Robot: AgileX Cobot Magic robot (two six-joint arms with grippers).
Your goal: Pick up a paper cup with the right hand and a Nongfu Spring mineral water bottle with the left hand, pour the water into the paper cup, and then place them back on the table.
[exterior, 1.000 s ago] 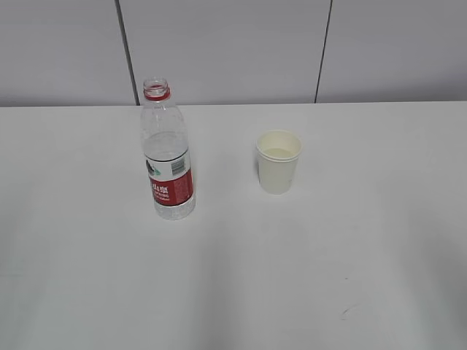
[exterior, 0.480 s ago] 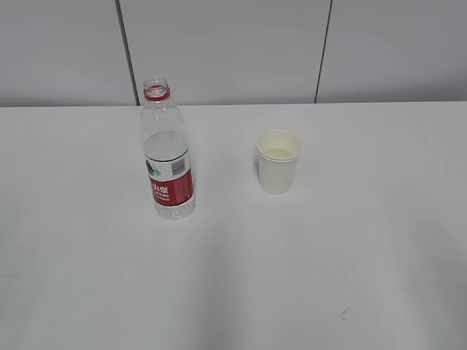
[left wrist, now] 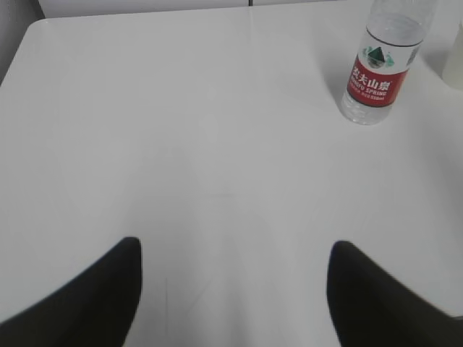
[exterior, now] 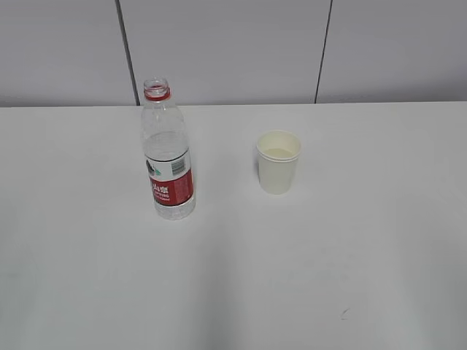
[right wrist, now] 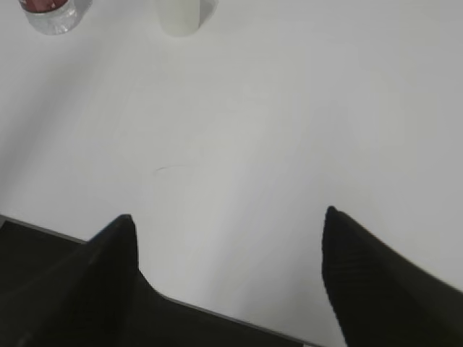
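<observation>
Exterior view, left to right. The Nongfu Spring mineral water bottle point(exterior: 168, 153) stands upright and uncapped on the white surface point(exterior: 233, 277), its red neck ring at the top and its red-and-white label low on the body, with clear water point(exterior: 167, 163) filling the lower part. To its right, well apart, the paper cup point(exterior: 278, 162) stands upright with its rim open; a pale level of liquid shows inside it. A small dark mark point(exterior: 344, 313) lies on the surface toward the near right. Neither of my arms appears in this view.

Left wrist view. My left gripper point(left wrist: 231, 289) hangs above bare surface with its two dark fingers spread wide and nothing between them. The bottle point(left wrist: 382, 69) stands far ahead at upper right, and a sliver of the cup point(left wrist: 454, 61) is cut by the right edge.

Right wrist view. My right gripper point(right wrist: 228, 278) is likewise spread wide and empty, poised over the near edge of the surface. The bottle base point(right wrist: 49, 14) shows at upper left and the cup base point(right wrist: 179, 18) just right of it, both far ahead. A faint curved mark point(right wrist: 168, 169) lies on the surface between them and my fingers.
</observation>
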